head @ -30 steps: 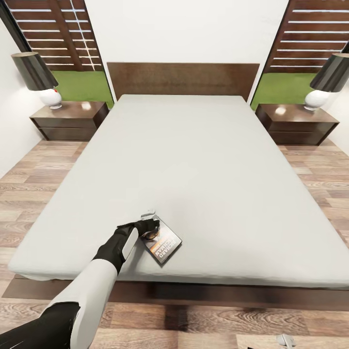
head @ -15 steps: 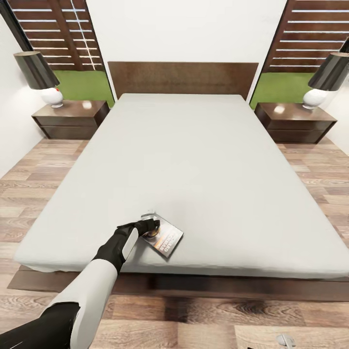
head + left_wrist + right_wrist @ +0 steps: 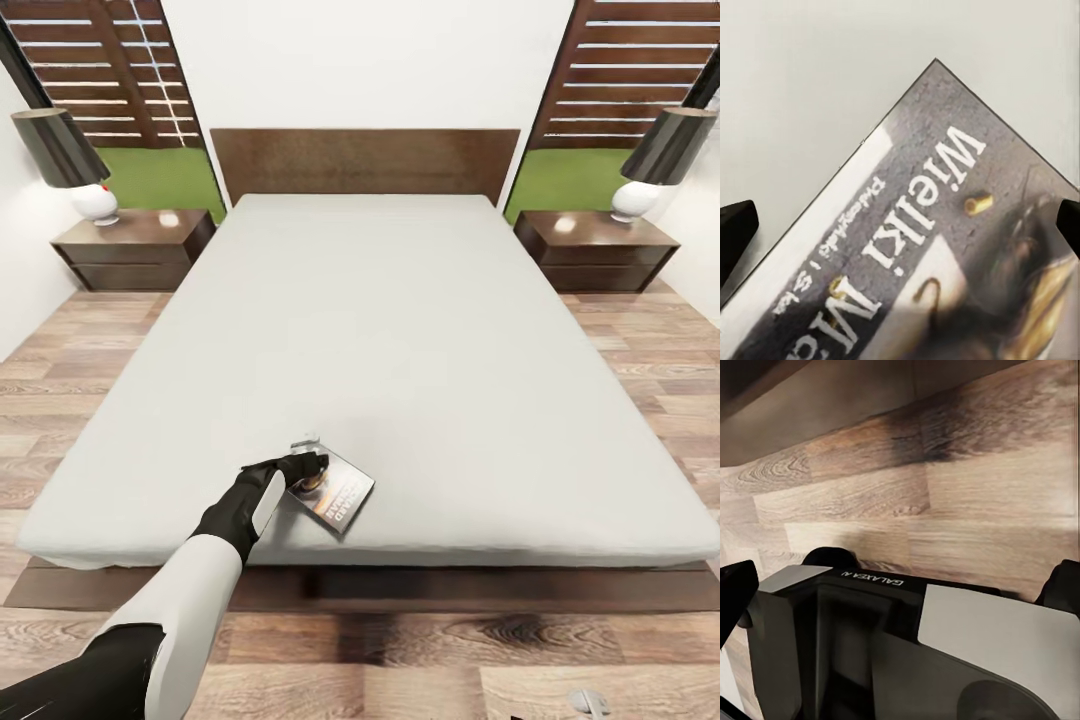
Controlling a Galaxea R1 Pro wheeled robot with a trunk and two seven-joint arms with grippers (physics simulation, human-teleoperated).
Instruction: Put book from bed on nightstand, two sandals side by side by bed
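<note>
Since half a second ago my head view has shifted slightly, so the headboard and both nightstands sit a little further left in it, while my left hand [image 3: 312, 462] and the book [image 3: 336, 492] keep their places near the foot of the bed [image 3: 400, 330]. My left hand is at the far left side of the book; in the left wrist view the two dark fingertips [image 3: 735, 225] stand wide apart at either side of the cover [image 3: 945, 247], and the hand, spread wide, holds the book. The book is a thin, flat paperback with a dark picture cover and white lettering, lying askew on the smooth pale mattress, close to the foot edge. Beneath the mattress the dark wooden platform frame juts out as a low lip above the wood-plank floor [image 3: 620, 350]. A glossy dark nightstand [image 3: 135, 245] stands at the left of the headboard and another [image 3: 595, 248] at the right, each carrying a lamp with a white round base and black shade. Open floor runs along both sides of the bed. How my right hand stands I cannot tell; its wrist view shows plank floor [image 3: 945, 495] past my own body.
</note>
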